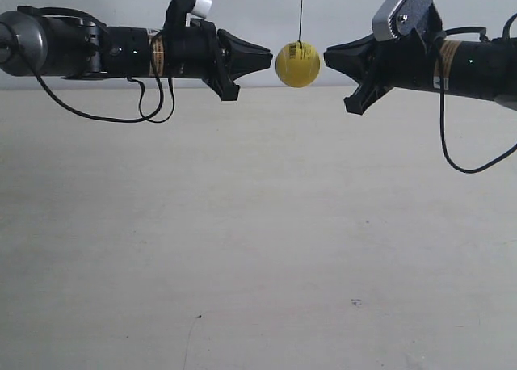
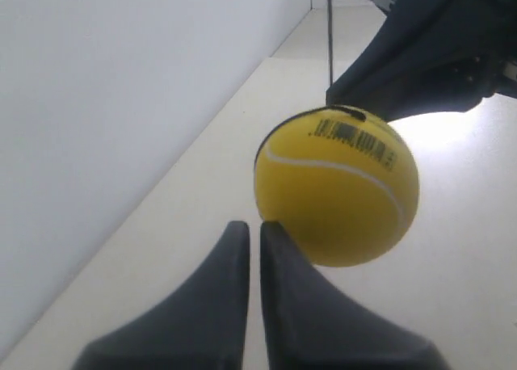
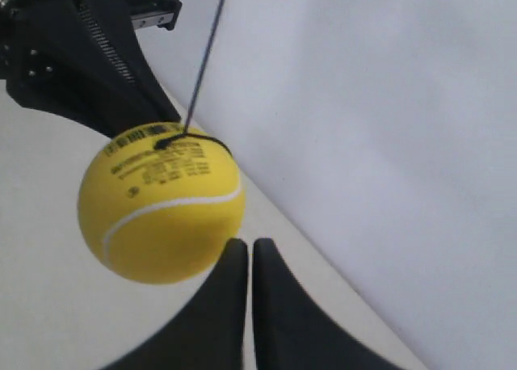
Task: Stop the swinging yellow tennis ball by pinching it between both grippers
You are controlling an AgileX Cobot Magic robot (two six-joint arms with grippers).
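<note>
The yellow tennis ball [image 1: 297, 64] hangs on a thin dark string [image 1: 301, 10] between two black pointed grippers, high above the table. The gripper at the exterior view's left [image 1: 271, 60] points at the ball from one side. Opposite it, the gripper with the grey metal block [image 1: 325, 59] points at the other side. Each tip is within a sliver of the ball; contact cannot be told. In the left wrist view my left gripper [image 2: 254, 224] is shut, its tip at the edge of the ball [image 2: 338, 188]. My right gripper [image 3: 242, 242] is shut too, beside the ball [image 3: 161, 204].
A pale tabletop [image 1: 258, 241] lies far below the arms, and a white wall [image 1: 258, 14] stands behind them. Black cables [image 1: 153, 103] droop from both arms. The opposite gripper's body [image 2: 436, 55] looms just behind the ball in each wrist view.
</note>
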